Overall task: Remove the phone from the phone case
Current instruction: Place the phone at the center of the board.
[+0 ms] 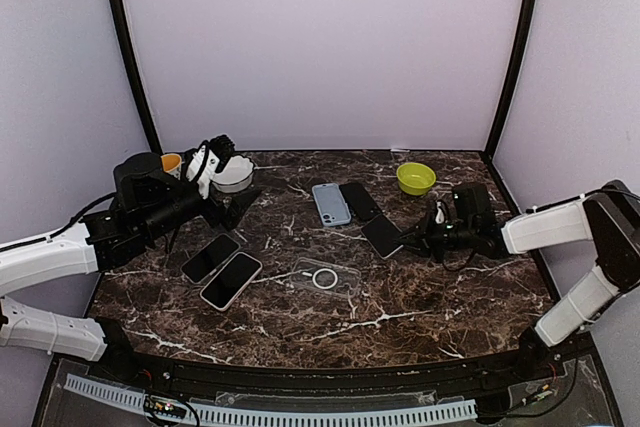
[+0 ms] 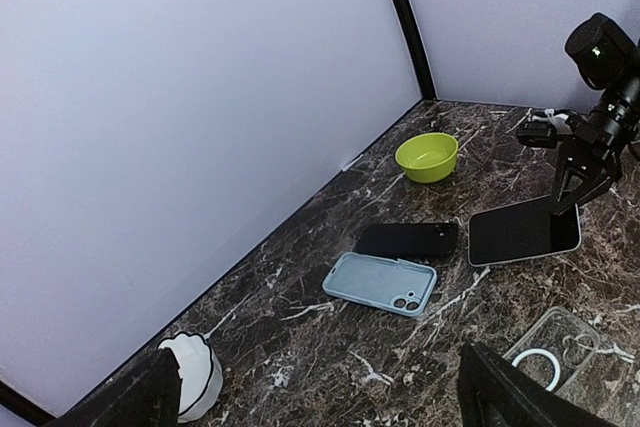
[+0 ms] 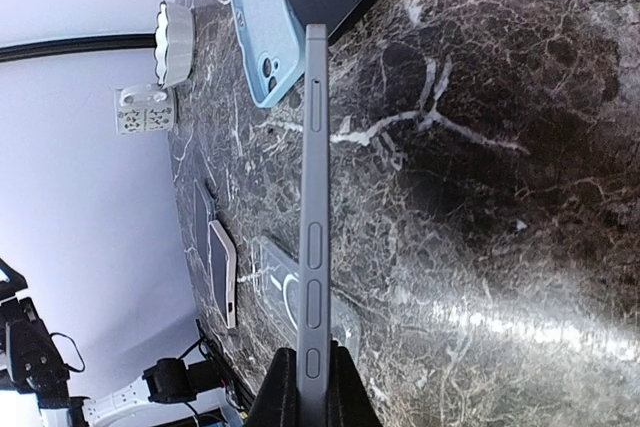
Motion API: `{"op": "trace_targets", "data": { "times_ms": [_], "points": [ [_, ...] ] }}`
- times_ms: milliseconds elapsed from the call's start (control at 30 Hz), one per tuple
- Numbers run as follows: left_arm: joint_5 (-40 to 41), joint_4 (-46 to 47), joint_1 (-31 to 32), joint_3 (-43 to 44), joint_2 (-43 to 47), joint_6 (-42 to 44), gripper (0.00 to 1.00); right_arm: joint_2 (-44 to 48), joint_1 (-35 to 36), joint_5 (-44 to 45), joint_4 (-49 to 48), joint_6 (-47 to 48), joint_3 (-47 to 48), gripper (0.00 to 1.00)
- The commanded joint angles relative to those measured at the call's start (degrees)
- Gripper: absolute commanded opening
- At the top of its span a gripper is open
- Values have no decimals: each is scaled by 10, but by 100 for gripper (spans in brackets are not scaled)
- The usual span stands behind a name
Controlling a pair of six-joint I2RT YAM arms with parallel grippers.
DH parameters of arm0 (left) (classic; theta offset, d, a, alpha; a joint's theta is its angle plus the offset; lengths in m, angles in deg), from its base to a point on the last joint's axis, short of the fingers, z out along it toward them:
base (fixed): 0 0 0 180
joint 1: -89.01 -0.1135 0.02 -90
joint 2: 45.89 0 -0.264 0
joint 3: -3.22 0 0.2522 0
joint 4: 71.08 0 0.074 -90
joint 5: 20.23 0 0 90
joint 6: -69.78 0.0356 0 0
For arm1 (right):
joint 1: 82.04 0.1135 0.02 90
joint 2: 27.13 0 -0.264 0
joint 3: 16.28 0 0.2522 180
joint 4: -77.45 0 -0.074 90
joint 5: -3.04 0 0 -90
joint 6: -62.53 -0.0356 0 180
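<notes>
At the right of the dark marble table, the right gripper is clamped on the phone. Only its wrist view shows the grey, buttoned edge pinched. Overhead, the clear case lies flat mid-table, apart from it, and the left gripper hovers with its jaws spread wide. Lilac walls enclose the table

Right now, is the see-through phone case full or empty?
Empty: the clear case lies flat, the table showing through it, while the right pincer grips a bare phone by its edge.
</notes>
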Motion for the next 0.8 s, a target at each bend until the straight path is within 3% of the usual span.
{"op": "trace_targets", "data": {
  "times_ms": [0, 400, 567, 767],
  "points": [
    [1, 3, 0, 6, 3, -6, 99, -36, -14, -16, -53, -11, 33, 0],
    [-9, 3, 0, 3, 3, -4, 99, -145, -63, -29, -138, 12, 46, 0],
    [-8, 3, 0, 2, 3, -2, 99, -156, -67, -49, -139, 37, 46, 17],
    [-12, 4, 0, 2, 2, -2, 99, -139, -67, -32, -69, 85, 49, 30]
  ]
}}
